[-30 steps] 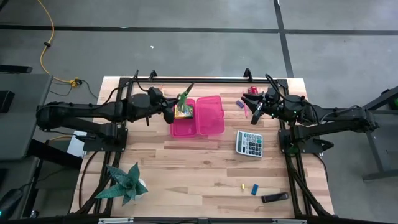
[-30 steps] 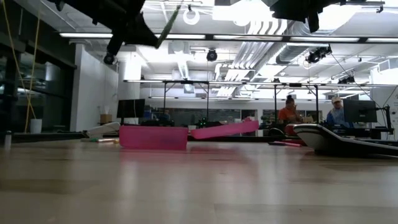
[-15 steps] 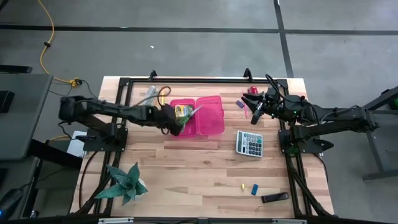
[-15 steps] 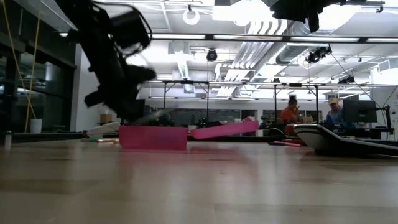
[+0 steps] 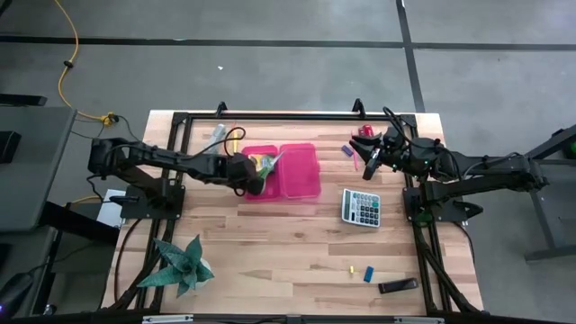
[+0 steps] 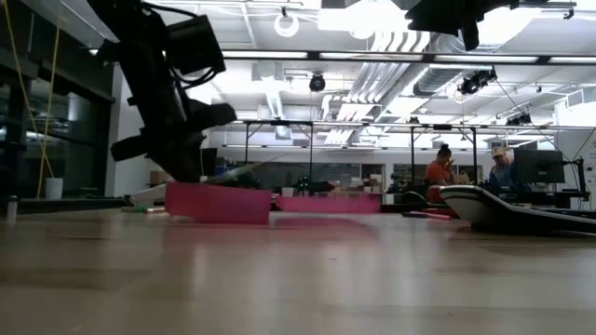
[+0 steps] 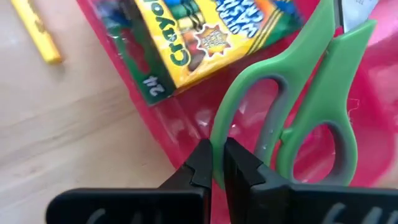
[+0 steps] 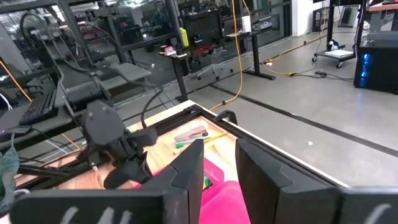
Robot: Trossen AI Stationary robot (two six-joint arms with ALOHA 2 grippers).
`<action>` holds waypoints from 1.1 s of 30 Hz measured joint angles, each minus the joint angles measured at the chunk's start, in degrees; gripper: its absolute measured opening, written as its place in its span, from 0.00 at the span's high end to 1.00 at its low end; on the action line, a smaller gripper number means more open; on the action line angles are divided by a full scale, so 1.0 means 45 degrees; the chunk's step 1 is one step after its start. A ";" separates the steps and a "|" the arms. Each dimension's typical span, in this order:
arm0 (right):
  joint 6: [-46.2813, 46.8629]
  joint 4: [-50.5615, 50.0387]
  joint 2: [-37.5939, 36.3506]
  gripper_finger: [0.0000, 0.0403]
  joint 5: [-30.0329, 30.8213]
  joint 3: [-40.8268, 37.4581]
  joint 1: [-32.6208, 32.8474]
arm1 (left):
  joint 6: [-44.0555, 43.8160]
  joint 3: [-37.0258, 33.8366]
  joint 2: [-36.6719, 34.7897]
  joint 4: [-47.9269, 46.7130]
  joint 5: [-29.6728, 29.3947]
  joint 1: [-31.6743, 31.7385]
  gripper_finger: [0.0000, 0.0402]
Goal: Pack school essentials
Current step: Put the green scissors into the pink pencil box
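Note:
My left gripper [image 5: 255, 181] is shut on the green-handled scissors [image 7: 298, 106] at the near left corner of the open pink box [image 5: 301, 171]. The yellow-and-green crayon box [image 7: 205, 37] lies inside the pink box, beside the scissors. Thin pencils [image 5: 225, 135] lie on the table to the far left of the box, and one yellow one [image 7: 37, 31] shows on the wood. Tiny blue [image 5: 367, 273] and yellow [image 5: 350, 269] pieces lie near the table's near edge. My right gripper [image 5: 367, 162] hovers open above the table's far right part. My left gripper pinches the rim of one green handle loop [image 7: 219, 140] between its two fingers. It comes slanting down from the table's left side. The scissors lie almost level over the pink box, blades [image 5: 277, 159] pointing toward the far right across the crayon box. Whether they rest on the box I cannot tell.
A grey calculator [image 5: 361, 207] lies right of the pink box, and a red stapler [image 5: 364, 132] sits by the far right edge. A green plant [image 5: 180, 265] stands at the near left, a dark object [image 5: 397, 286] at the near right. Bare wood fills the middle.
My left gripper has come down from high above the box and moved toward the table's near edge, still shut on the scissors. The scissors have tipped from pointing upward to almost level over the box. The pink box has slid slightly left, and its raised lid has dropped level.

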 joint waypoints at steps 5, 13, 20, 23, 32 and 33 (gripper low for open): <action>0.0000 -0.0195 0.0000 0.78 -0.0005 0.0000 0.0000 | -0.0001 0.0594 -0.0410 -0.0237 0.0558 0.0130 1.00; 0.0039 -0.0219 0.0000 0.78 0.0027 0.0000 0.0000 | -0.1464 0.1611 -0.1230 -0.3731 0.1042 -0.0717 1.00; 0.0666 -0.0342 0.0000 0.78 0.0508 0.0000 0.0000 | -0.3145 0.1431 -0.0439 -0.4072 -0.0061 -0.1192 1.00; 0.0670 -0.0345 0.0000 0.78 0.0792 0.0000 0.0000 | -0.3199 0.1441 0.0106 -0.3617 -0.0361 -0.0870 1.00; 0.0673 -0.0548 0.0002 0.78 0.0945 0.0000 0.0000 | -0.3322 0.1436 0.0586 -0.3467 0.0686 -0.0684 0.98; 0.0673 -0.0554 0.0005 0.78 0.0947 0.0000 0.0000 | -0.3325 0.1436 0.0586 -0.3466 0.0674 -0.0739 0.97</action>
